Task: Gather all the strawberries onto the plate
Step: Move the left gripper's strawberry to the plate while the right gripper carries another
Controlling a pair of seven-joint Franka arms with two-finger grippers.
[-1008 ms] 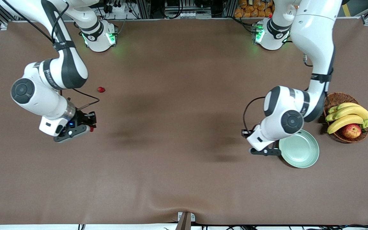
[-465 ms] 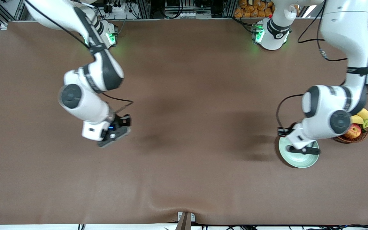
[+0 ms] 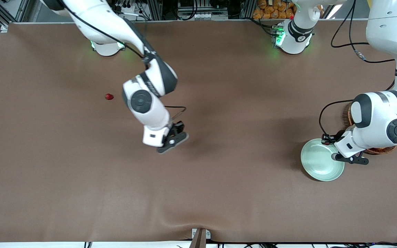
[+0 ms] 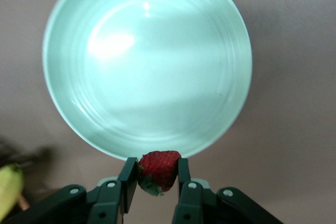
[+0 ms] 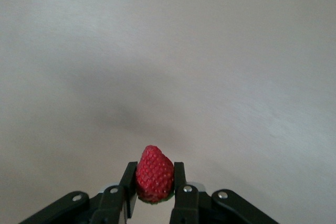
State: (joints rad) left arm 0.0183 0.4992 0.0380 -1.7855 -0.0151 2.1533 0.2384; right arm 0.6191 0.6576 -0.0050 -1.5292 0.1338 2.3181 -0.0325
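Three strawberries total. Front view: loose strawberry (image 3: 108,96) on table, at 9 o'clock of right gripper (image 3: 173,139), which hangs over bare mid-table; left gripper (image 3: 352,159) over plate (image 3: 317,165) rim, 12 o'clock edge, basket (image 3: 377,150) adjacent. Left wrist view: jaws pinch second strawberry (image 4: 158,170) at plate's edge. Right wrist view: jaws clamp third strawberry (image 5: 155,174) above tabletop.

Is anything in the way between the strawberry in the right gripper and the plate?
Nothing visible. The right gripper, shut on a strawberry, is over bare table; only open brown tabletop lies between it and the plate, where the left gripper holds another strawberry at the rim.
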